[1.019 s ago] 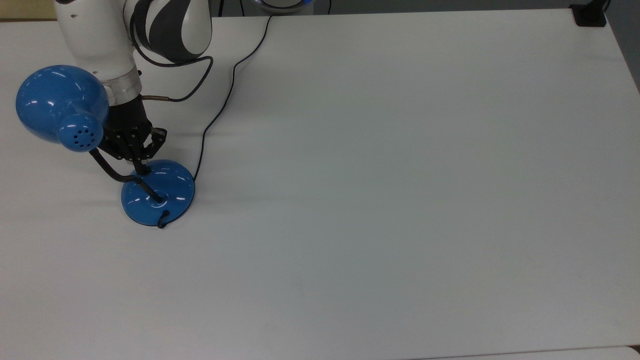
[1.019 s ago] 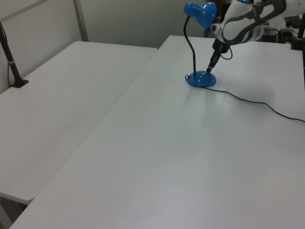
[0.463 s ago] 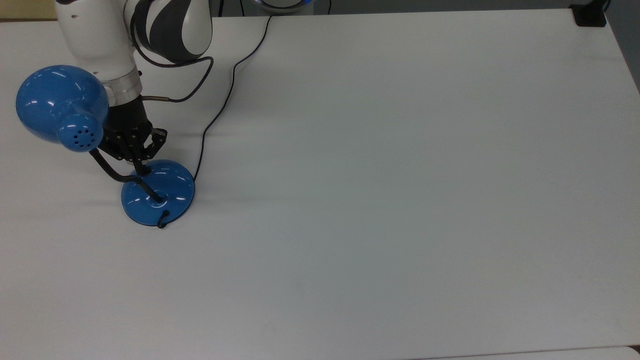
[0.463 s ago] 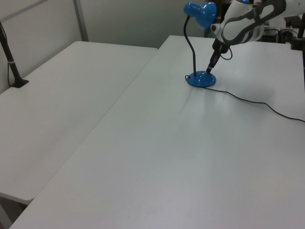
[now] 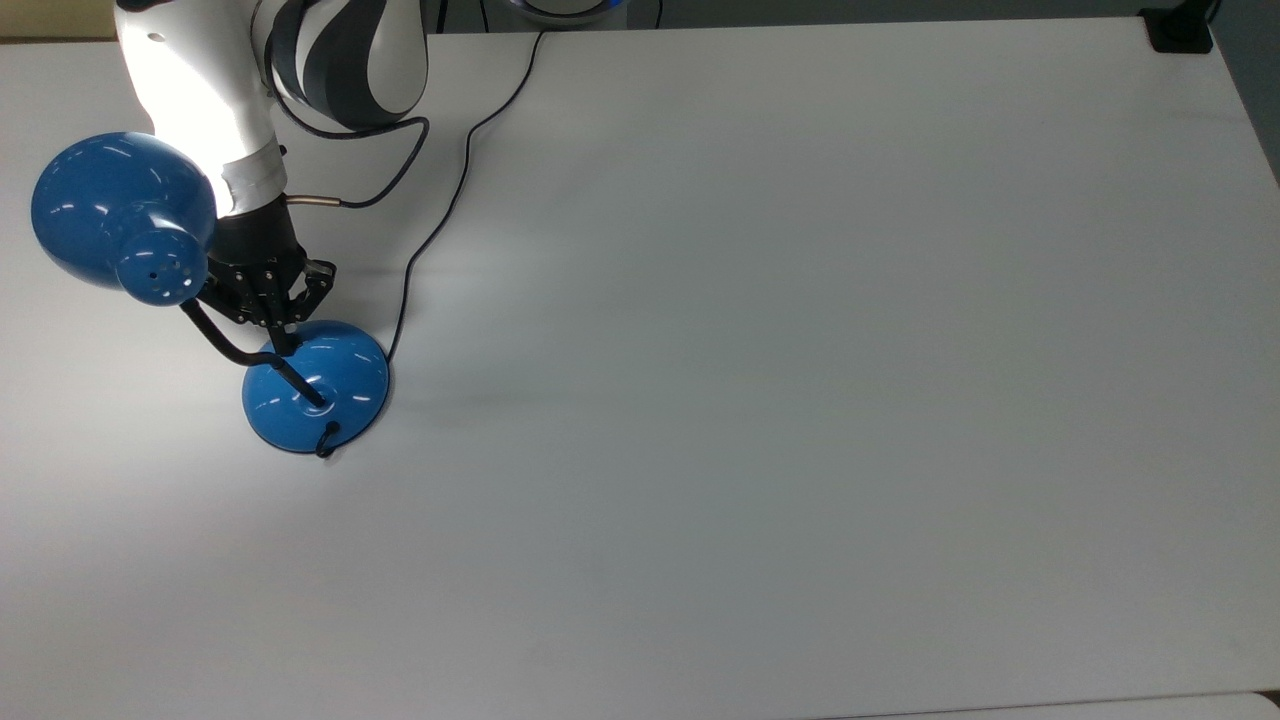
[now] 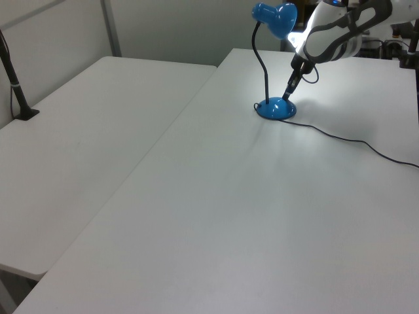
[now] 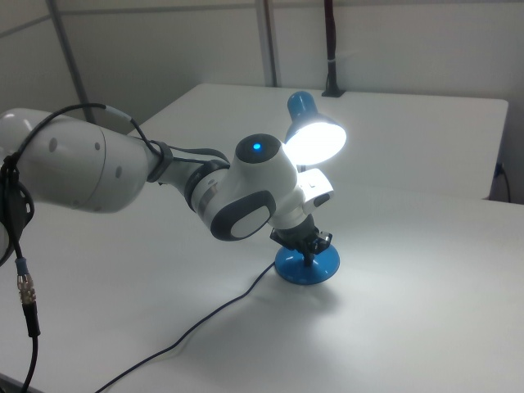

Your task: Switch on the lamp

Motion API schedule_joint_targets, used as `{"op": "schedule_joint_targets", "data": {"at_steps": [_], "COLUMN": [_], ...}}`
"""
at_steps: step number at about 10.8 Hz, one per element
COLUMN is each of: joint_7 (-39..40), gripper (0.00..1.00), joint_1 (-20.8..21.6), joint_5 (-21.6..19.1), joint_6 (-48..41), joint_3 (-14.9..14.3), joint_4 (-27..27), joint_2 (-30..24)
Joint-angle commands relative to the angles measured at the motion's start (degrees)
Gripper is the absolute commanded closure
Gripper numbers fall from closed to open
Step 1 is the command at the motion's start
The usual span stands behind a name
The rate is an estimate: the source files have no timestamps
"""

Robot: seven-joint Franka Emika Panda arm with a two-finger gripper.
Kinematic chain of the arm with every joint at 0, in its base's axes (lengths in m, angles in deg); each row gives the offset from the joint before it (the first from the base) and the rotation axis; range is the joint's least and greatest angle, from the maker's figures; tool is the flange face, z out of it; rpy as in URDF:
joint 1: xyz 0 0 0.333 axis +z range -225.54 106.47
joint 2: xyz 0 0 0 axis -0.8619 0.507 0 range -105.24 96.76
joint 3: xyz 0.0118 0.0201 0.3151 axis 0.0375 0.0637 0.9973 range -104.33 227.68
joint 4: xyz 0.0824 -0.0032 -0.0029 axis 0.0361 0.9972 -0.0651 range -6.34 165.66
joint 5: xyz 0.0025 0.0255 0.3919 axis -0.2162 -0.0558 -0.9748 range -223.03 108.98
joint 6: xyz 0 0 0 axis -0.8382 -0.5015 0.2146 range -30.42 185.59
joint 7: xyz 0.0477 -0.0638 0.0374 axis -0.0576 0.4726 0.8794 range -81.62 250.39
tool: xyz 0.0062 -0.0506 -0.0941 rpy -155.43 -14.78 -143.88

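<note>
3 cameras watch my workspace. The top view looks almost straight down on the counter, with my arm entering at the top view's upper left and the lamp at its left edge. The left view stands farther off and lower, looking along the counter's length, so the lamp sits small at the far end and a second counter runs along the left view's left. The right view is closest, facing my arm from the opposite side, the lamp near its middle. All 3 share the lamp, my end effector and the counter around them.
</note>
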Motion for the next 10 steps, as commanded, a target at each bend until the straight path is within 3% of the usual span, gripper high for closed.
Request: {"op": "schedule_joint_targets", "data": {"at_steps": [1, 5, 7, 8, 10], "joint_7": [0.6, 5.2, 4.7, 3.6, -2.9], "gripper": [1.00, 1.00, 0.96, 0.88, 0.61], "joint_1": [-0.1, -2.2, -2.5, -2.4, -1.6], "joint_5": [-1.5, 0.8, 5.3, 7.5, 8.0], "joint_6": [-4.3, -28.1, -41.6, -48.8, -58.5], "joint_3": [0.4, 0.0, -0.2, -0.2, -0.2], "joint_4": [0.2, -0.7, -3.2, -5.0, -8.1], "joint_2": [-2.1, -8.9, -12.3, -14.4, -18.3]}}
